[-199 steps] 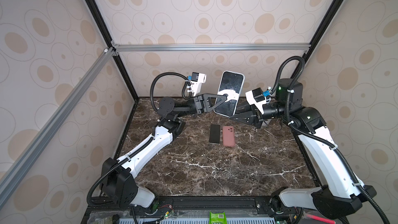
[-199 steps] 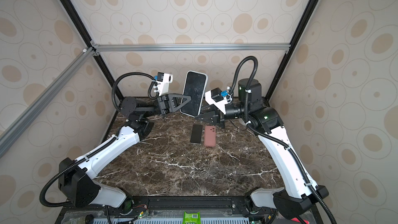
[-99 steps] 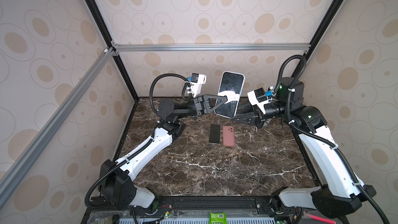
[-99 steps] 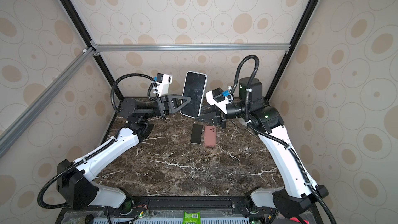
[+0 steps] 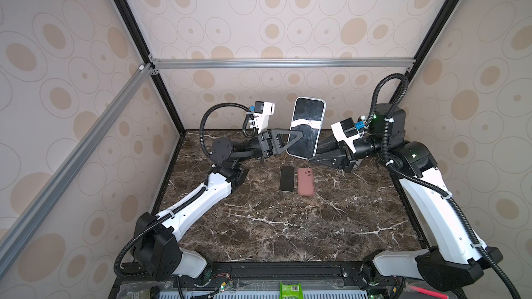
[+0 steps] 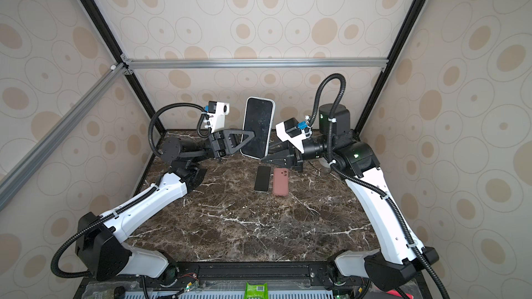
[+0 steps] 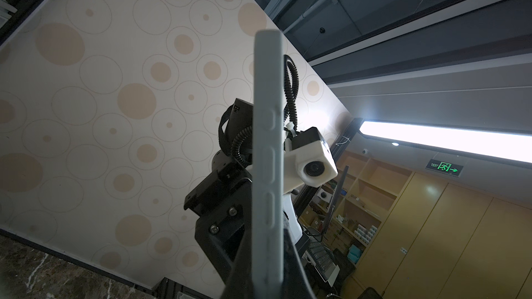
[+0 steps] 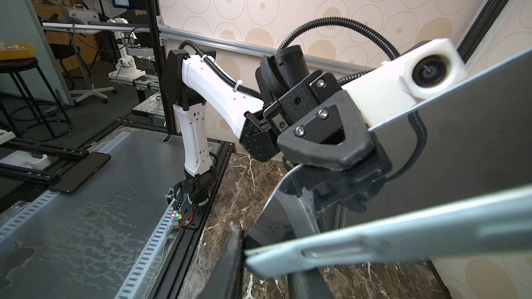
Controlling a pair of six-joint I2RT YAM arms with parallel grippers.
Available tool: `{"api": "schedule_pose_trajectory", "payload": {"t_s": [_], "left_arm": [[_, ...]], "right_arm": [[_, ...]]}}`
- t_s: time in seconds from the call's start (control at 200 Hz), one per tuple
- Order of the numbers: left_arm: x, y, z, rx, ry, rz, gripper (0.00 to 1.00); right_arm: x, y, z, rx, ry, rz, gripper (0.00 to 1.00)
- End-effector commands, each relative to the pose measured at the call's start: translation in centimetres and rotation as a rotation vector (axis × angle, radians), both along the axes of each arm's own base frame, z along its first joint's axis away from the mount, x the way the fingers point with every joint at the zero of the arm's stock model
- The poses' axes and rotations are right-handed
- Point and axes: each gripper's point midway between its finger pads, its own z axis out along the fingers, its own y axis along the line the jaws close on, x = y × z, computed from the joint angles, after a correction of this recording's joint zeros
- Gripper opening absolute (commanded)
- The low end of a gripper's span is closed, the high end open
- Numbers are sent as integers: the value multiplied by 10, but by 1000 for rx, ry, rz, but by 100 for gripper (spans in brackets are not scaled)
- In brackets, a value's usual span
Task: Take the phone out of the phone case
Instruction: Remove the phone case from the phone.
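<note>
A large phone (image 5: 306,127) (image 6: 257,127) in a pale phone case (image 7: 267,139) stands upright in the air above the table's far side, screen toward the top views. My left gripper (image 5: 299,133) (image 6: 253,133) (image 7: 267,268) is shut on it from the left, one finger on the screen and one behind. My right gripper (image 5: 315,153) (image 6: 266,153) (image 8: 267,271) comes in from the right, its jaws closed on the case's lower corner. One finger touches the case's end (image 8: 403,225) and the other lies behind it.
A small black phone (image 5: 287,178) (image 6: 262,178) and a pink case (image 5: 305,181) (image 6: 280,181) lie flat side by side on the marble table (image 5: 288,225), just below the held phone. Patterned walls and a metal frame enclose the table.
The right gripper has shifted slightly at the phone's lower corner. The left gripper holds the phone in the same place.
</note>
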Motion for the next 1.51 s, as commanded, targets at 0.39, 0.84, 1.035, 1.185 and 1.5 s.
{"api": "schedule_pose_trajectory", "payload": {"t_s": [0.39,0.84,1.035,1.185,1.5], "left_arm": [[32,-43,-160,324,428,-151,0],[17,-55,-161,313,413,-236,0],[11,-60,-156,298,394,-270,0],[10,-62,-153,298,382,-273,0],[8,-63,-147,294,367,-276,0]], "right_arm": [[-115,-34,95,275,-564,346,5],[-121,-37,97,281,-563,401,0],[-121,-37,95,274,-544,415,0],[-118,-36,93,272,-530,402,0],[-107,-30,91,269,-485,355,0]]}}
